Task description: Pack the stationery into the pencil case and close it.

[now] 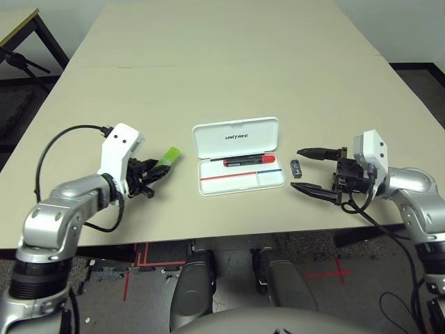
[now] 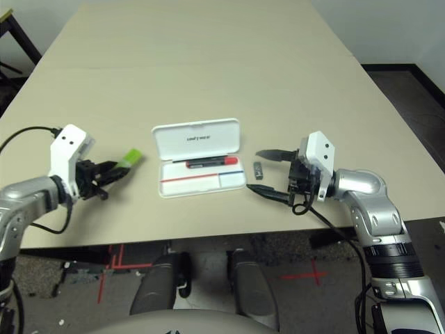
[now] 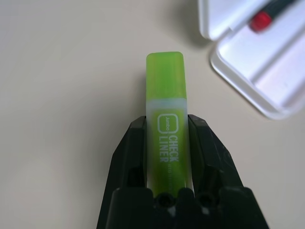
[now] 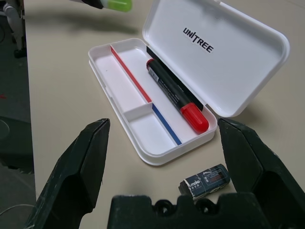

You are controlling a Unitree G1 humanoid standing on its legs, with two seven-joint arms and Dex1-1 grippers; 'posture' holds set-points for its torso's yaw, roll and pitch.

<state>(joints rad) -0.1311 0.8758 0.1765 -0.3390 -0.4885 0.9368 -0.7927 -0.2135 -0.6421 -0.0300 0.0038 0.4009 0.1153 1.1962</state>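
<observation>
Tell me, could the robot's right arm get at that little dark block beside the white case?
Probably yes. The right gripper is open, with the small dark block on bare table just ahead of it, between its fingers in the wrist view. Nothing lies between them; the open pencil case sits beside the block.

Left gripper squeezed shut around a pen. Right gripper wide open, pointing left.
</observation>
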